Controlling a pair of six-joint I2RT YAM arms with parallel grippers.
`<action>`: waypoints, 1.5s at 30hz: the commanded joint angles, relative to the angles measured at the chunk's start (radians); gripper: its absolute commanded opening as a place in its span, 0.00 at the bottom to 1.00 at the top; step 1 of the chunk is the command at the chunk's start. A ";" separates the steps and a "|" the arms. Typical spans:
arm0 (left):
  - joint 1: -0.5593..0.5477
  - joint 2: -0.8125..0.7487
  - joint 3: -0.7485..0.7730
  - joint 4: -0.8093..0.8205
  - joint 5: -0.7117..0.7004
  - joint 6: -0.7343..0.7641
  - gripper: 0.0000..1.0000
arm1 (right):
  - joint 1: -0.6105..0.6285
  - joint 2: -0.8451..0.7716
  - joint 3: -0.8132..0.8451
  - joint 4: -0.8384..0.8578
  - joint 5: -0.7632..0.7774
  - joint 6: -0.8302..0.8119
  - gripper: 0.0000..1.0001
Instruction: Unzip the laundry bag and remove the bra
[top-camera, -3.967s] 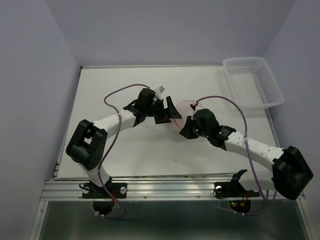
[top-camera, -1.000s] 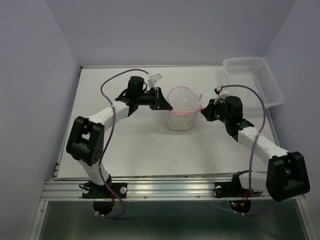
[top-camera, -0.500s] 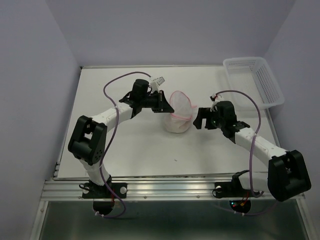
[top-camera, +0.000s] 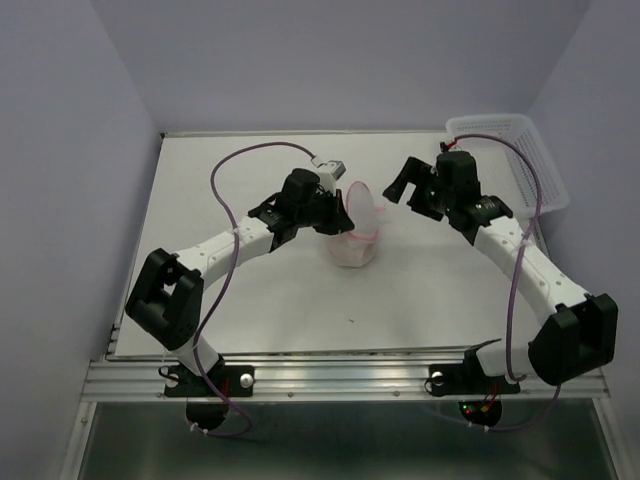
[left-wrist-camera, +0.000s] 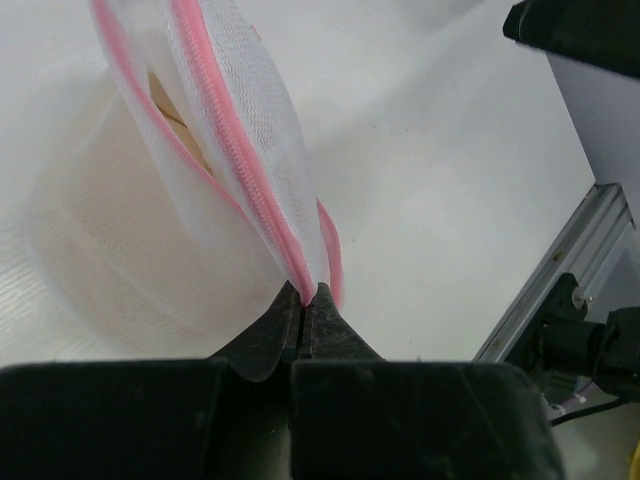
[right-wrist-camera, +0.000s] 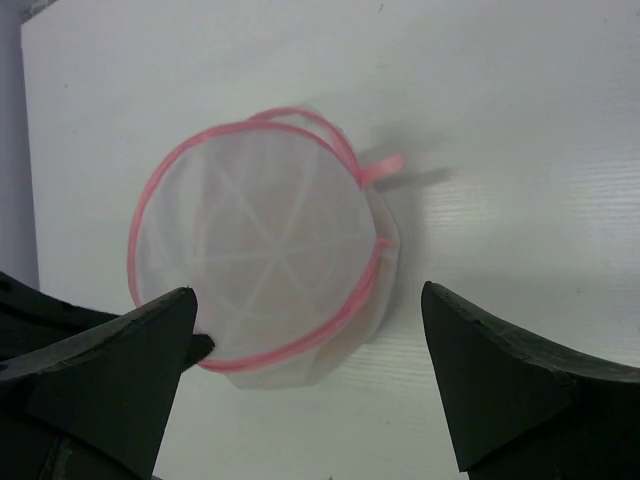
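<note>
You have bright, even, diffuse light from overhead in all three views. The white table comes close to washing out, and shadows on it are faint. In your right wrist view a soft grey one lies just right of the laundry bag. Your left wrist view is sharp on the pink zipper trim, while the dark left fingers at the bottom edge look soft and nearly featureless.
</note>
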 joint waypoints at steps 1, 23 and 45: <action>-0.015 -0.055 -0.016 0.009 -0.081 0.062 0.00 | 0.010 0.113 0.172 -0.079 0.005 0.115 1.00; -0.063 -0.035 0.007 0.008 -0.124 0.105 0.00 | 0.185 0.425 0.496 -0.239 0.108 0.078 0.94; -0.066 -0.027 0.020 -0.009 -0.109 0.072 0.43 | 0.194 0.381 0.440 -0.186 0.156 0.055 0.01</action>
